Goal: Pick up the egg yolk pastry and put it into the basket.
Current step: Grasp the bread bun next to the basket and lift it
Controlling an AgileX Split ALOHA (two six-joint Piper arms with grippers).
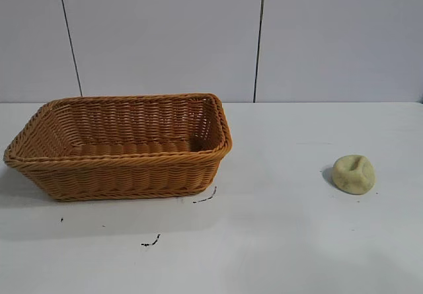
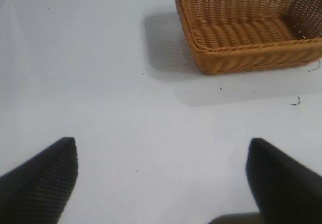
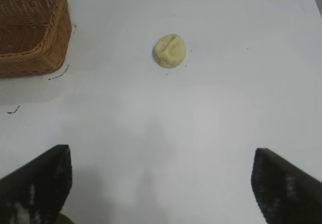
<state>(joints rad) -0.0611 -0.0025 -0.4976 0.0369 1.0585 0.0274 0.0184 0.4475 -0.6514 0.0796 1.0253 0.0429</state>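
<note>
Small pale-yellow domed egg yolk pastry [image 1: 353, 174] sits on table, right side, well apart from orange-brown woven wicker basket [image 1: 119, 147] at left. Prob. light, soft, crumbly: pinch gently across sides. Right gripper [image 3: 161, 183] spread wide, empty, pastry beyond it; left gripper [image 2: 161, 178] likewise wide.

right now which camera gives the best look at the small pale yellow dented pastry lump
The exterior view: the small pale yellow dome-shaped pastry lump sits close and side-on, showing its creased dent and shadow on the white table. The right wrist view shows it about as large, from above. The left wrist view misses it, showing only the woven wicker basket.
</note>
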